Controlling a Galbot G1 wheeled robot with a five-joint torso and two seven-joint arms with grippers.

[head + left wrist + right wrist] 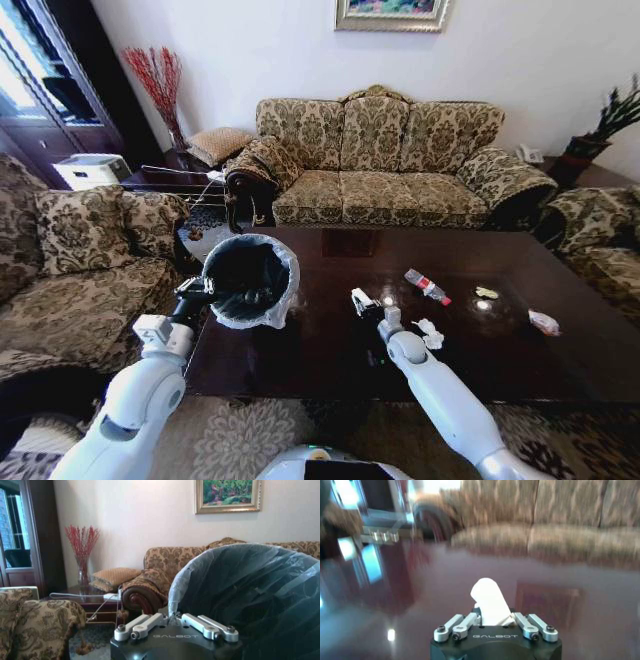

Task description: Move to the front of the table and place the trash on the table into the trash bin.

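holding the small round black trash bin [250, 280] with its translucent white liner tilted at the far left corner of the glossy dark brown wooden table [330, 345], the left gripper [243, 297] is clamped on the rim in the head view. the right gripper [360, 302] hovers mid-table, pinching a white crumpled piece. four litter pieces lie beyond: one clear red-capped bottle [427, 286], one white tissue [431, 334], one yellowish scrap [487, 293], one pale wrapper [544, 322]. a patterned sofa [385, 160] stands behind.

left wrist view: the bin [250, 600] fills the space beside the gripper [175, 624], blocking the sofa.

right wrist view: the gripper [495, 620] is closed on the white paper piece [489, 600] above the table.
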